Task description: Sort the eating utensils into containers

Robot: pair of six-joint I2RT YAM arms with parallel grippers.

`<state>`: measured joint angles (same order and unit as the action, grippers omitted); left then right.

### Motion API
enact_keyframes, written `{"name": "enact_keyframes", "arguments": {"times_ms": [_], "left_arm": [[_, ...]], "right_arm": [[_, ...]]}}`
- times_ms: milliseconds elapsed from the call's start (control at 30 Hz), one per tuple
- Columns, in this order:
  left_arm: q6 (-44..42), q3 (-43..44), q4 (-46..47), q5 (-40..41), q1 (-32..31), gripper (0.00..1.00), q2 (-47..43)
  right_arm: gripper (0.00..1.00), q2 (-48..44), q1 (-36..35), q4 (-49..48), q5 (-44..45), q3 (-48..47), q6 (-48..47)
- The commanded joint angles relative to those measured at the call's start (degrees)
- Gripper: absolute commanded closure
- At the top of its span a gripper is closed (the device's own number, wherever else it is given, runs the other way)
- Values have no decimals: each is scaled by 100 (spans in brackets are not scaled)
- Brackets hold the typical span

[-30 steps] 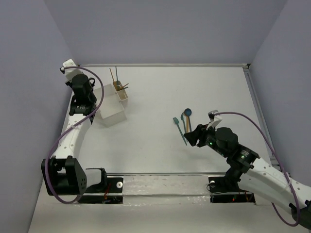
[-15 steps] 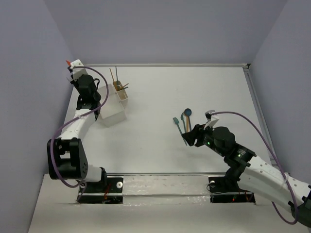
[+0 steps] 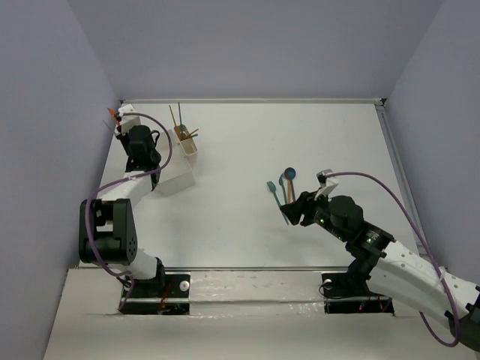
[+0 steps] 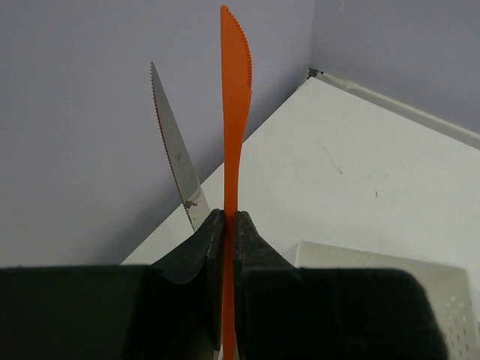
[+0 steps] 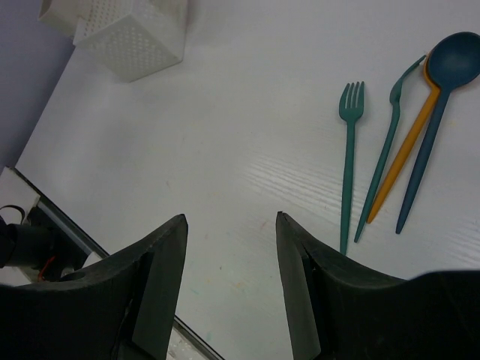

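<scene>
My left gripper [image 3: 120,116] is at the table's far left corner, beside the wall, shut on an orange knife [image 4: 234,112] whose serrated blade points up past the fingers. The white container [image 3: 176,169] stands just right of that arm, with orange and brown sticks [image 3: 184,133] poking out of one end compartment; its corner [image 4: 390,274] shows under the left wrist. On the table lie a teal fork [image 5: 349,150], another teal piece [image 5: 386,165], an orange piece [image 5: 405,169] and a teal spoon [image 5: 442,90]. My right gripper [image 5: 229,216] hangs open and holds nothing, just near-right of them [image 3: 294,212].
The purple side wall is close to the left gripper, and a grey serrated knife stands in front of it. A raised rail [image 3: 247,100] runs along the table's far edge. The perforated container [image 5: 131,34] sits far from the right gripper.
The left arm has turned and come down at the far left corner, carrying the orange knife. The right gripper crept slightly toward the utensils, then stayed still.
</scene>
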<state>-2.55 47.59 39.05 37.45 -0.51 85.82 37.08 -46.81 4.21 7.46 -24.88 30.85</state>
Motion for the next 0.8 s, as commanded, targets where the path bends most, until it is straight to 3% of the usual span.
{"name": "enact_keyframes", "arguments": {"times_ms": [0,200,333,367,500,767], "left_arm": [[-27,-127,595,306,25,100,-4],[-35,-224,753,394,-37,100,-4],[-9,-312,806,491,-168,90,5],[-9,-312,797,509,-221,86,-4],[-35,-321,780,605,-283,55,-127],[219,-49,280,395,-476,28,-873]], "right_arm": [[43,-52,5,-359,-8,10,-79],[43,-122,5,-359,-8,54,-35],[43,-148,5,-359,9,54,0],[43,-148,5,-342,18,36,9],[43,-157,5,-114,211,-60,26],[43,167,5,668,659,-403,193]]}}
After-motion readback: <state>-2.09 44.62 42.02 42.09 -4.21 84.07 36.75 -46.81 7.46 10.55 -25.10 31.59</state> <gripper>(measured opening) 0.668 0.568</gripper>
